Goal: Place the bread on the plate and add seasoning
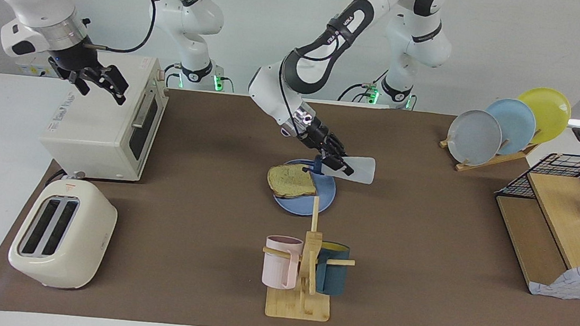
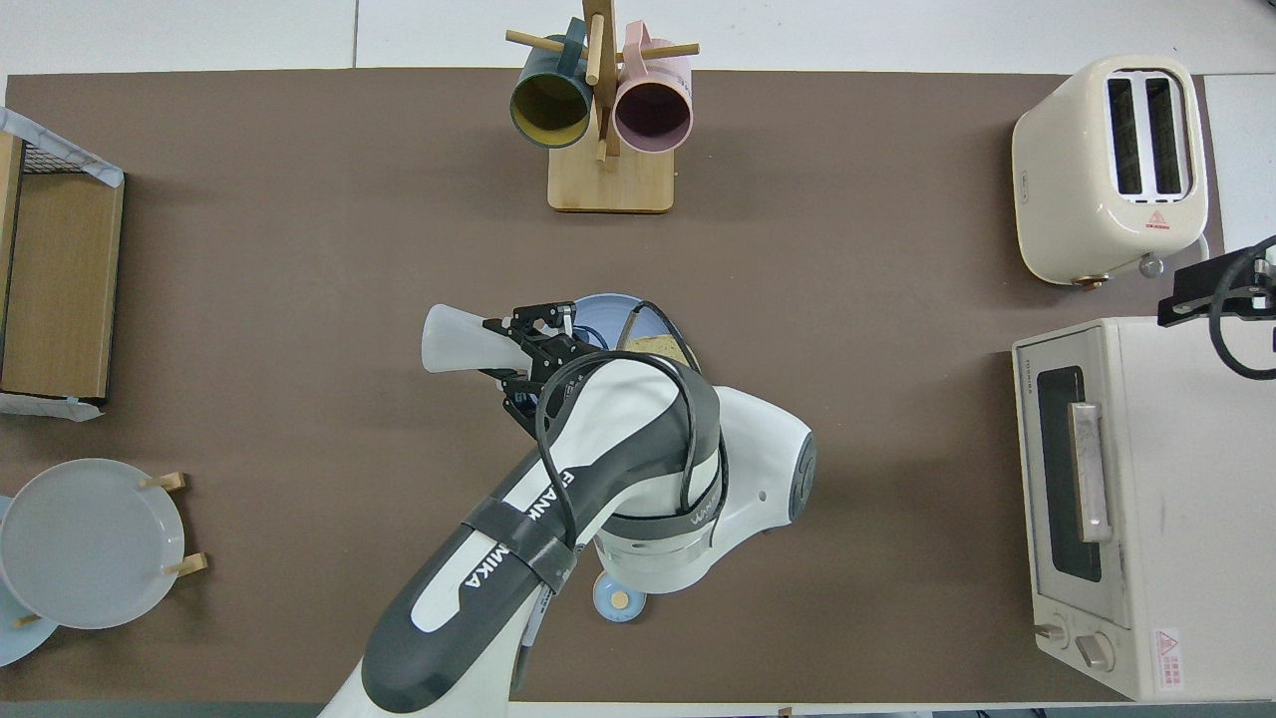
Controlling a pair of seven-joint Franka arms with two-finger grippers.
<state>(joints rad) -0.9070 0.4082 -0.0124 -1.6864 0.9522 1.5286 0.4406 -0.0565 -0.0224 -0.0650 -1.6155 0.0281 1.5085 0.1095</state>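
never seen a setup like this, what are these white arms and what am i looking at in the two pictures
These are two robot arms at a table, each ending in a two-fingered hand. One picture looks at the robots from across the table; the other looks down from above their own end.

The left hand is shut on a small whitish bottle of seasoning, tipped on its side with its dark cap over a blue plate. A slice of bread already lies on that plate, overhanging the rim.

The right hand waits, open and empty, above a toaster oven.

Also on the table: a pop-up toaster, a wooden stand with a pink mug and a dark teal mug, a rack of spare plates, a wooden shelf with a wire basket, and a small blue-topped bell near the robots.
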